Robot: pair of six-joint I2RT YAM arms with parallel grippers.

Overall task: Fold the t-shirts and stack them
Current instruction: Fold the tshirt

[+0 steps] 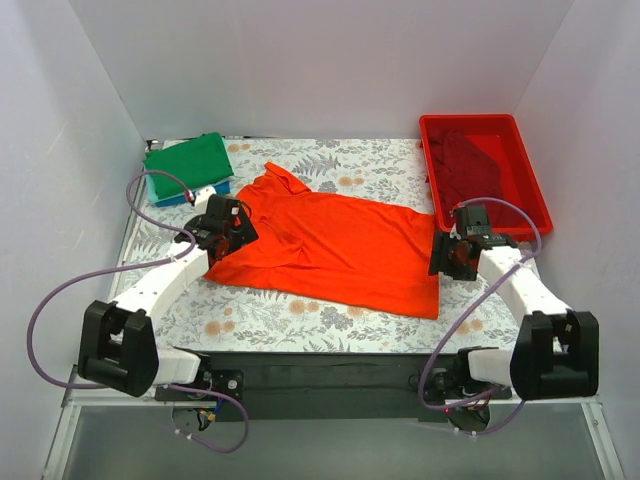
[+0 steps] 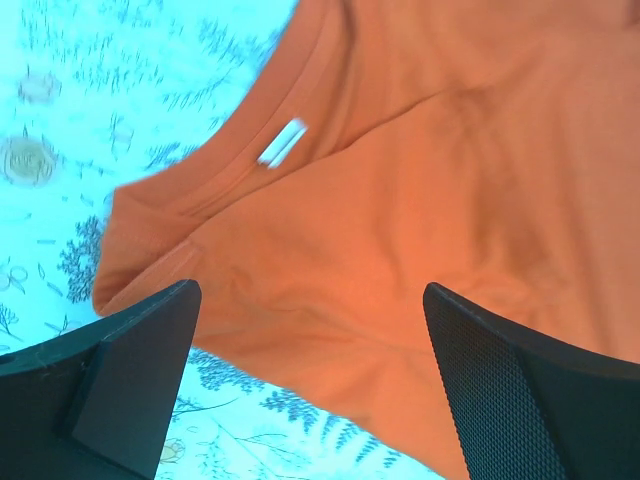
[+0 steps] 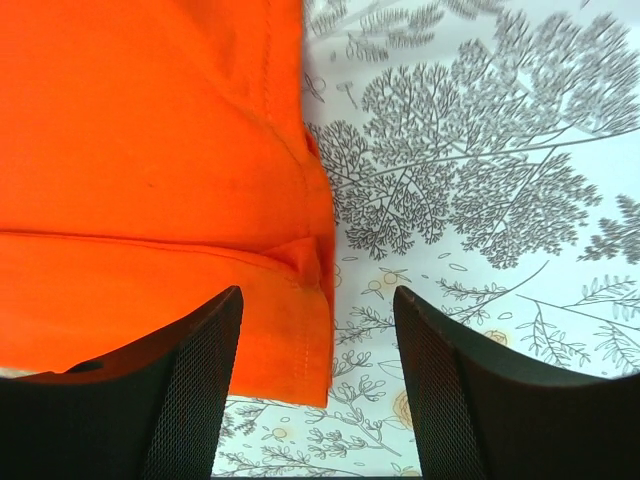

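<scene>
A bright orange-red t-shirt (image 1: pixel 335 250) lies spread on the flower-patterned table cloth, collar to the left, hem to the right. My left gripper (image 1: pixel 228 232) is open above its collar and shoulder (image 2: pixel 330 250), with the white neck label (image 2: pixel 282 142) in view. My right gripper (image 1: pixel 452 258) is open above the hem's near corner, with one finger over cloth and one over bare table. A folded green t-shirt (image 1: pixel 188 163) lies on a folded blue one (image 1: pixel 205 192) at the back left. A dark red t-shirt (image 1: pixel 478 160) lies in the red bin.
The red plastic bin (image 1: pixel 532 175) stands at the back right, close behind my right gripper. White walls close in the table on three sides. The patterned cloth (image 1: pixel 300 315) shows in front of the shirt.
</scene>
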